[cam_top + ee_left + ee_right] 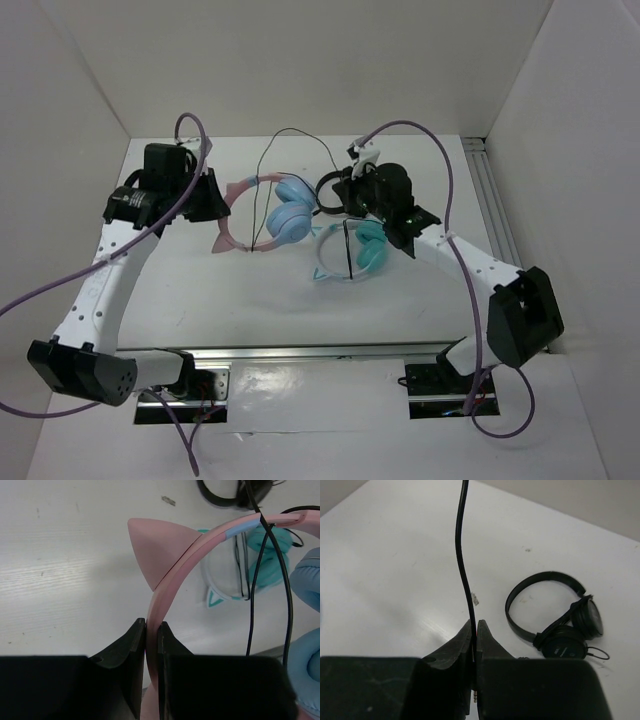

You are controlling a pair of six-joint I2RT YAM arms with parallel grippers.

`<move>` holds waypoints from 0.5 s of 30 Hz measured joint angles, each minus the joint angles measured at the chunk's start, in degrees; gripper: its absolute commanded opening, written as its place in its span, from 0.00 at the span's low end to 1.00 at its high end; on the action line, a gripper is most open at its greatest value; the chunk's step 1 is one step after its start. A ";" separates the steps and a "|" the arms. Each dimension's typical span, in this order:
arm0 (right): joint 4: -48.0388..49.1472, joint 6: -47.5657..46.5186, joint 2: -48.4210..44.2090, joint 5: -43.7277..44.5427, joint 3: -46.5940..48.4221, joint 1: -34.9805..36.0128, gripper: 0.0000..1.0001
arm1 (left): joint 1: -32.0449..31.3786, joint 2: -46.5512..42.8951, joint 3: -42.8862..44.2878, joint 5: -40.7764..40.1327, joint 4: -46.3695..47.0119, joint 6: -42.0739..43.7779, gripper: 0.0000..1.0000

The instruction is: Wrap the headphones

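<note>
My left gripper (151, 627) pinches the headphones' (290, 220) pink headband (159, 605); my right gripper (474, 630) pinches the cable (460, 555). Wrapping step, I judge. Next: loop the cable round, kept taut.

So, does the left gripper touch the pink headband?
Touching. The left wrist view shows the left gripper shut on the pink headband, with no gap on either side.

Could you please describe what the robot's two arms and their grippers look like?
Both arms, the left arm and the right arm, have white tubular links between boxy black joint housings. A purple cable loops loosely along each. The left gripper and right gripper have matte black, wedge-shaped fingers. Small green lights glow near the right wrist.
</note>
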 measured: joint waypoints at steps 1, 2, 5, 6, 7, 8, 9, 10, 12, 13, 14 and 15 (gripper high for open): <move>-0.20 -0.13 1.11 -0.72 -0.04 0.04 0.00 | -0.02 -0.68 0.42 1.38 -0.31 0.00 0.00; -0.33 -0.13 2.34 -1.33 -0.15 0.07 0.00 | -0.02 -1.31 1.03 2.45 -0.46 0.02 0.00; -0.17 0.04 4.02 -2.60 -2.05 0.07 0.00 | -0.02 -2.27 4.13 2.89 -1.77 0.11 0.00; -0.26 0.15 4.24 -2.99 -2.82 0.07 0.00 | -0.02 -2.51 5.14 2.84 -1.88 0.02 0.00; -0.20 0.35 4.46 -3.32 -3.43 0.07 0.00 | -0.02 -2.82 6.16 2.56 -1.97 -0.22 0.00; 0.22 0.70 4.61 -3.69 -4.15 0.07 0.00 | -0.02 -3.15 6.99 2.12 -1.95 -0.39 0.00; 0.61 0.98 4.79 -4.02 -4.94 0.22 0.00 | -0.02 -3.56 7.63 1.75 -1.88 -0.55 0.00; 0.94 1.22 4.92 -4.20 -5.55 0.35 0.00 | -0.02 -4.31 7.96 1.29 -1.64 -0.98 0.00; 1.40 1.73 5.27 -4.59 -6.93 0.79 0.00 | -0.02 -6.12 7.98 0.15 -1.03 -2.34 0.00; 1.51 2.03 5.57 -4.72 -7.45 1.18 0.00 | -0.02 -6.91 7.98 -0.33 -0.68 -3.08 0.00; 1.92 2.36 5.90 -4.94 -7.91 1.75 0.00 | -0.02 -8.00 7.93 -1.05 -0.13 -3.89 0.00; 2.25 2.58 6.19 -5.20 -8.35 2.32 0.00 | -0.02 -9.01 7.74 -1.70 0.74 -4.90 0.00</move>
